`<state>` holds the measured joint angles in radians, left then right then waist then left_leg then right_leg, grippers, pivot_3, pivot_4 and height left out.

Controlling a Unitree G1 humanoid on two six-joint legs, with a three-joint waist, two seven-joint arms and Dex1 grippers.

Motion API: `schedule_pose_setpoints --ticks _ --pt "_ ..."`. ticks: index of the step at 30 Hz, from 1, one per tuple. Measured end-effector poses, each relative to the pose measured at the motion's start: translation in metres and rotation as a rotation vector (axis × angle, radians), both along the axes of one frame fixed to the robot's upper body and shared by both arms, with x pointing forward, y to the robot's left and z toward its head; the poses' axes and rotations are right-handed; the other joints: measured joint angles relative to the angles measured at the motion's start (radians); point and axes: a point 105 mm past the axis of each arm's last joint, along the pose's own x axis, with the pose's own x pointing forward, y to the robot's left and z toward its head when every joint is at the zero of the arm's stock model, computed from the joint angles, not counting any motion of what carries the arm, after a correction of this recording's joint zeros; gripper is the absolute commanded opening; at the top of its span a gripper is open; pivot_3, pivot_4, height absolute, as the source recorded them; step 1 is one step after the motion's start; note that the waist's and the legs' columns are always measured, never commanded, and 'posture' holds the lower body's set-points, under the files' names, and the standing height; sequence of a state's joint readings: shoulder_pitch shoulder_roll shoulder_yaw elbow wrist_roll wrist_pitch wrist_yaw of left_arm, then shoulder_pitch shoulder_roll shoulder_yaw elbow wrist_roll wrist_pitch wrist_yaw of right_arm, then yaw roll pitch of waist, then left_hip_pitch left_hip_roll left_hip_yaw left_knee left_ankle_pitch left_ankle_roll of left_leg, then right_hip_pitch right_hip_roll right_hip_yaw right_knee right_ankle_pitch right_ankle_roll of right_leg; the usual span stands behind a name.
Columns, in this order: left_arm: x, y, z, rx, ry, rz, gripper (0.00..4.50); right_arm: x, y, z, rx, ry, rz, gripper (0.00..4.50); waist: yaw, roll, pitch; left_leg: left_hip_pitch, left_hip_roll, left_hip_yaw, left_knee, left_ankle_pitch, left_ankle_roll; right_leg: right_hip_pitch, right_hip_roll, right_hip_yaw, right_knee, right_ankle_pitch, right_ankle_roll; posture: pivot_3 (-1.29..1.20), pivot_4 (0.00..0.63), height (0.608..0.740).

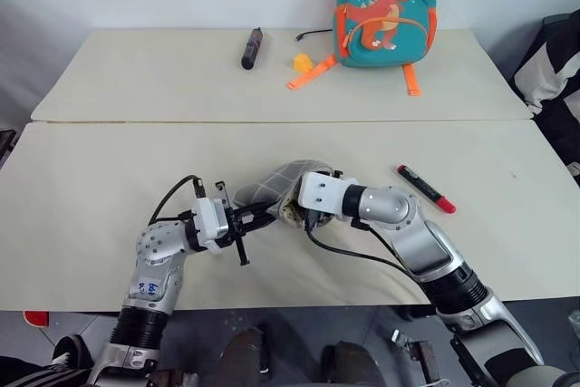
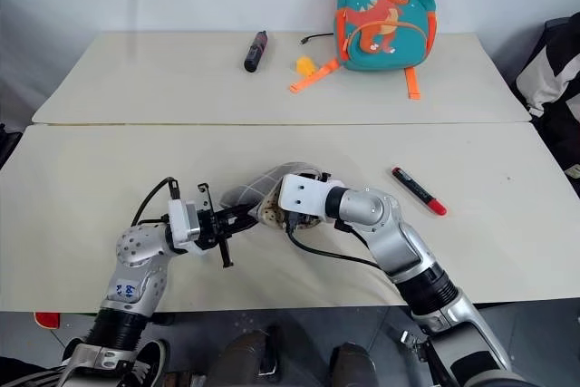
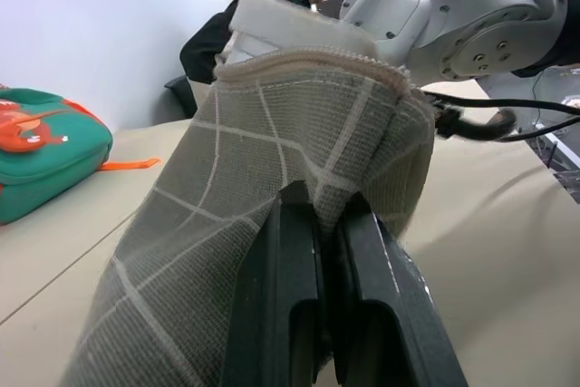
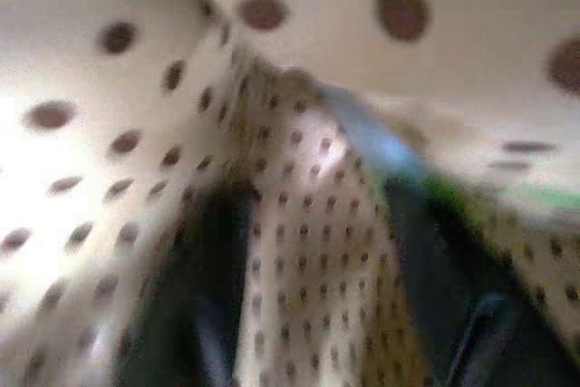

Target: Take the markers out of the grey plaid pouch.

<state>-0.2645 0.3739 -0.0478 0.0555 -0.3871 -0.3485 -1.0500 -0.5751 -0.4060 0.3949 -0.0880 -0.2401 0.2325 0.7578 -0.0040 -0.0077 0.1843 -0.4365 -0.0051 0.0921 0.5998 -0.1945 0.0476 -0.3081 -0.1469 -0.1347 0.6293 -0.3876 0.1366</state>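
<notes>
left fingers (image 3: 331,314) pinch the pouch (image 3: 272,188); right gripper (image 4: 308,314) inside, fingers apart, seemingly empty; lining could snag, hiding the green marker (image 4: 471,197).

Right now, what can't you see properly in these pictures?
- Right gripper's fingers: hidden inside the grey plaid pouch in the eye views; the right wrist view is a blur of dotted lining.
- What is left in the pouch: only a blurred green streak, too unclear to name.
- Small yellow thing by the dinosaur backpack: too small to identify.
- Left gripper: pinches the pouch fabric.
</notes>
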Motion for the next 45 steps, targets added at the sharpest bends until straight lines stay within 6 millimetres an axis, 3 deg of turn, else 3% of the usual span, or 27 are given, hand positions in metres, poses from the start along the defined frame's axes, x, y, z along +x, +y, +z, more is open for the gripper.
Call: schedule_pose_setpoints --ticks 3,4,10,20,26,29,33,36,45 --pt "0.0 0.0 0.0 0.002 -0.001 -0.002 0.0 0.0 -0.001 0.0 -0.01 -0.012 -0.004 0.11 0.0 0.0 0.0 0.0 0.0 0.0 0.0 0.0 0.0 0.0 0.0 0.0 0.0 0.0 0.0 0.0 0.15 0.74" --pt "0.0 0.0 0.0 0.005 -0.002 -0.004 0.0 0.0 -0.001 0.0 -0.008 -0.009 -0.003 0.05 0.0 0.0 0.0 0.0 0.0 0.0 0.0 0.0 0.0 0.0 0.0 0.0 0.0 0.0 0.0 0.0 0.15 0.74" --pt "0.0 0.006 0.001 0.023 -0.009 0.008 0.0 -0.006 -0.008 0.003 -0.014 0.004 0.025 0.05 0.001 0.0 0.0 0.0 0.0 0.0 0.0 0.0 0.0 0.0 0.0 0.0 0.0 0.0 0.0 0.0 0.15 0.74" --pt "0.008 0.022 0.0 0.022 -0.002 0.07 0.0 -0.034 -0.038 0.038 0.04 0.046 0.114 0.05 0.002 0.0 0.0 0.0 0.0 0.0 -0.001 0.0 0.0 0.0 0.0 0.0 -0.001 0.0 0.0 0.0 0.15 0.74" --pt "0.014 0.027 -0.003 -0.035 0.063 0.085 0.0 -0.036 -0.044 0.034 0.0 0.088 0.115 0.05 0.001 0.0 0.0 0.0 0.0 0.0 -0.001 0.0 0.0 0.0 -0.001 0.0 -0.001 0.0 0.0 0.0 0.15 0.74" --pt "0.013 0.026 -0.004 -0.056 0.101 0.066 0.0 -0.029 -0.039 0.034 -0.013 0.072 0.106 0.63 0.0 0.0 0.0 0.0 0.0 0.0 0.0 0.0 0.0 0.0 -0.001 0.0 -0.001 0.0 0.0 0.0 0.15 0.74" --pt "0.011 0.016 -0.005 -0.13 0.205 0.012 0.0 -0.022 -0.028 0.023 -0.037 0.069 0.092 1.98 0.001 0.0 0.0 0.0 0.0 0.0 0.0 0.0 0.0 0.0 -0.001 0.0 -0.001 0.0 0.0 0.0 0.15 0.74" --pt "0.009 0.017 -0.006 -0.177 0.291 -0.017 0.0 -0.017 -0.02 0.026 -0.061 0.048 0.09 2.96 0.0 0.0 0.0 0.0 0.0 0.0 0.0 0.0 0.0 0.0 0.0 0.0 -0.001 0.0 0.0 0.0 0.15 0.74" --pt "0.009 0.027 -0.005 -0.369 0.518 -0.085 0.0 -0.011 -0.002 0.04 -0.149 0.054 0.102 2.96 -0.002 0.0 0.0 0.0 0.0 -0.001 0.0 0.0 0.0 0.0 0.0 0.002 -0.001 0.0 0.0 0.0 0.15 0.74"
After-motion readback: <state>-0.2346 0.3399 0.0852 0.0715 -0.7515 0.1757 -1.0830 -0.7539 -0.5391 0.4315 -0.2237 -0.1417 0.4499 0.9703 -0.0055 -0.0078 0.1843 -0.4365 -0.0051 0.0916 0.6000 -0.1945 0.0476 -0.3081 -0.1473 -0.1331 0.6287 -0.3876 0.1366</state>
